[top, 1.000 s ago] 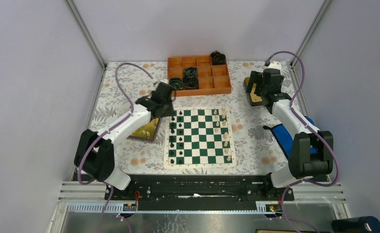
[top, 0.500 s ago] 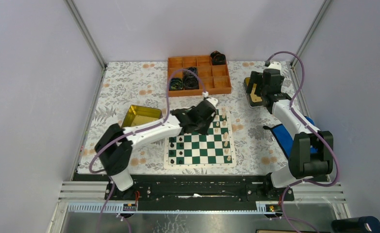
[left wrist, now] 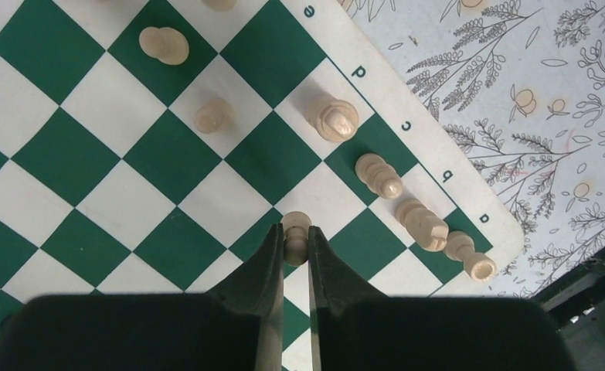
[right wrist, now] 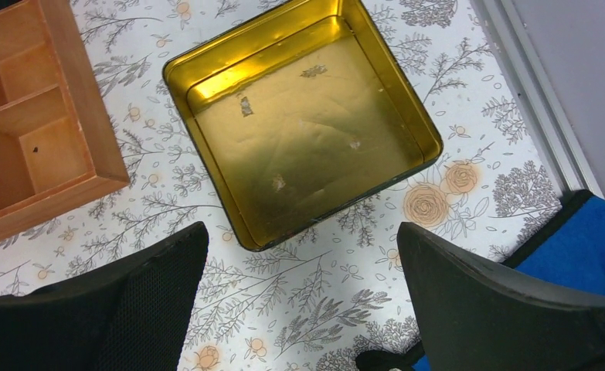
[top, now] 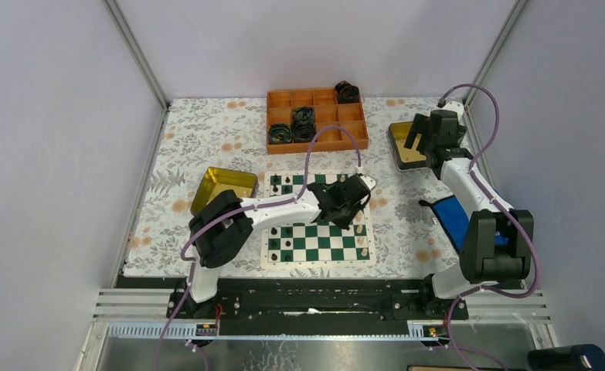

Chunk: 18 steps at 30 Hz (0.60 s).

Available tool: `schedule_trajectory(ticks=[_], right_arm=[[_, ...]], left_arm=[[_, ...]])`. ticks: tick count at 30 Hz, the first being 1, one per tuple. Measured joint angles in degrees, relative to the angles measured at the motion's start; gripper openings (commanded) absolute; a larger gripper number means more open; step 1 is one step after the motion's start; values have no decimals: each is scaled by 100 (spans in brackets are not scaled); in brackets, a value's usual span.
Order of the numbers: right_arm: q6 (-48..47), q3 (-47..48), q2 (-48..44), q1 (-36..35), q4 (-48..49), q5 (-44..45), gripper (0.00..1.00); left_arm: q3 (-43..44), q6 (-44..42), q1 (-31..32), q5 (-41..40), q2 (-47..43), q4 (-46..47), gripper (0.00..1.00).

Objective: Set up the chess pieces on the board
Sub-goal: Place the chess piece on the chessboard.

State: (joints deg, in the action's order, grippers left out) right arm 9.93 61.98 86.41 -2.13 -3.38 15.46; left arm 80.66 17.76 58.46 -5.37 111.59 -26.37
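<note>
The green-and-white board [top: 314, 239] lies mid-table. Black chess pieces [top: 274, 246] stand along its left columns and cream ones [top: 360, 232] along its right. My left gripper [top: 355, 202] reaches over the board's right half. In the left wrist view this gripper [left wrist: 294, 234] is shut on a cream pawn [left wrist: 295, 222], pinching it just under its head above the squares. Beside it, cream pieces [left wrist: 378, 175] line the lettered edge, and others [left wrist: 214, 114] stand one column in. My right gripper [right wrist: 303, 255] hangs open and empty just short of a gold-lined tin [right wrist: 307, 124].
An orange compartment tray [top: 338, 144] at the back holds black coiled rolls [top: 304, 124]. A second gold-lined tin [top: 223, 185] sits left of the board. A blue pad [top: 453, 212] lies under the right arm. Metal frame posts stand at the back corners.
My left arm swung from the left tin across the board to its right half. The right gripper drew slightly right, uncovering its tin.
</note>
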Motion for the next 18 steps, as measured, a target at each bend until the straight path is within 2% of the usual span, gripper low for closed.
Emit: schedule_trajectory(ticks=[18], right_arm=[[131, 66, 2, 81, -42, -13, 100]], left_arm=[[374, -59, 0, -527, 557, 109, 0]])
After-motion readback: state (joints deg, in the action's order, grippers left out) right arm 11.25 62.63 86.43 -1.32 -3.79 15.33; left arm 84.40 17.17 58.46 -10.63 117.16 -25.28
